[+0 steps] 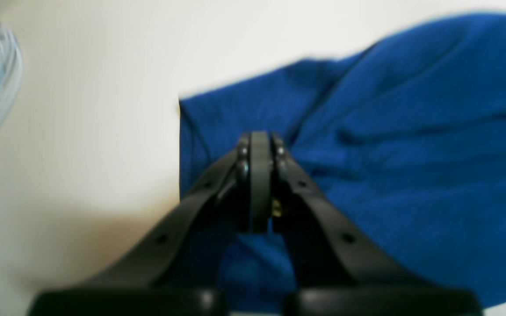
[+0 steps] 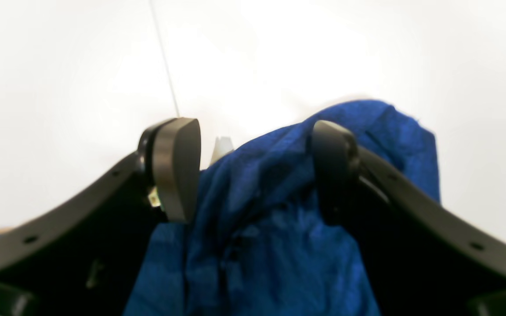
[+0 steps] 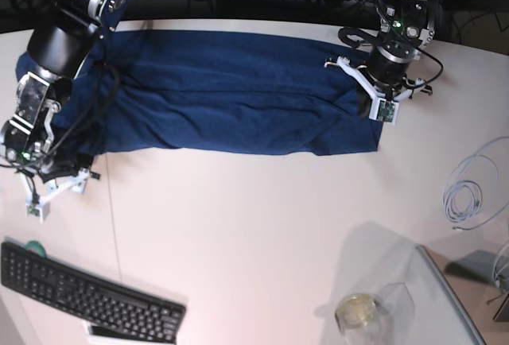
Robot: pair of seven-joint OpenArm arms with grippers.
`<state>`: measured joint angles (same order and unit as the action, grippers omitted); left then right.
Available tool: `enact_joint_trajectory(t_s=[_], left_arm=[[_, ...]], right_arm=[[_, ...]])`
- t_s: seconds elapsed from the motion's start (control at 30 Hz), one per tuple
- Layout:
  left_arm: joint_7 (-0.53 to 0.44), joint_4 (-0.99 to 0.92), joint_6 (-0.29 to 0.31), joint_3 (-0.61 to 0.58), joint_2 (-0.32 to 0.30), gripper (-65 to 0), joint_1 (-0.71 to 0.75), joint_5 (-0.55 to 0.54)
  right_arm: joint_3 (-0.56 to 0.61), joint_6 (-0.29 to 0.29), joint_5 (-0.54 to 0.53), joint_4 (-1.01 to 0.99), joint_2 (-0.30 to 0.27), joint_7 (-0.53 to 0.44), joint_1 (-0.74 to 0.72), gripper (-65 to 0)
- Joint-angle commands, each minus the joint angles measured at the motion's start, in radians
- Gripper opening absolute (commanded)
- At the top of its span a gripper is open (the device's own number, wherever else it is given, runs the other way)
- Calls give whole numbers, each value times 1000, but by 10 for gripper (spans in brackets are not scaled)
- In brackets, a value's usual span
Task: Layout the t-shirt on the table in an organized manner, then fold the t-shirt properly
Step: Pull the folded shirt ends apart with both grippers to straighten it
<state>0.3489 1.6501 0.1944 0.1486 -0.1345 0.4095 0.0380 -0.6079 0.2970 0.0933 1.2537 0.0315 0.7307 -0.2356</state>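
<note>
The dark blue t-shirt (image 3: pixel 231 83) lies spread in a wide band across the far part of the white table (image 3: pixel 254 226). My left gripper (image 3: pixel 380 91) hangs over its right end. In the left wrist view that gripper (image 1: pixel 259 145) is shut, pads pressed together above the shirt's edge (image 1: pixel 411 153); no cloth shows between them. My right gripper (image 3: pixel 52 186) is at the shirt's near left corner. In the right wrist view it (image 2: pixel 253 171) stands open, and a bunched fold of the t-shirt (image 2: pixel 270 228) lies between the fingers, touching both.
A black keyboard (image 3: pixel 87 297) lies at the near left edge. A coil of pale cable (image 3: pixel 465 194) sits at the right, and a round yellowish jar (image 3: pixel 358 312) in a grey shadow beside a box at the near right. A thin seam (image 3: pixel 111 226) crosses the table.
</note>
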Motion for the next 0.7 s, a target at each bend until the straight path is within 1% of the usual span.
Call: enact_joint_trajectory(t_s=[0.0,0.1,0.17,0.4,0.43,0.47,0.57,0.67], left_arm=[[-24,-4,-5,3,-3,-650,-16,-2],[-24,-64,-5,7,-9,-650,-31,-2],[-24,-86,-5,7,-9,-650,-36,-2],[-26,-89,-5,9,-11,-650,-39,-2],[-26,-89,-5,9,-11,-650,-39,-2],[-26,-90,-5,9,-11,-650,-41,-2],[-26,-97,-5,9,-12,-650,-57,-2],[-24,-97,-5,9,-21,-650,-57,-2]], right_arm=[[1,-23,-8,5,-11,-29,-34,-273],[1,-104,-8,-18,-9,-53,-38,-273],[1,-131,-8,-39,-11,-63,-38,-273],[1,-137,-8,-127,-15,-69,-40,-276],[1,-137,-8,-136,-15,-70,-41,-288],[1,-137,-8,-144,-15,-78,-44,-312],[1,-137,-7,-171,-15,-92,-46,-444],[1,-137,-7,-170,-15,-92,-46,-552]])
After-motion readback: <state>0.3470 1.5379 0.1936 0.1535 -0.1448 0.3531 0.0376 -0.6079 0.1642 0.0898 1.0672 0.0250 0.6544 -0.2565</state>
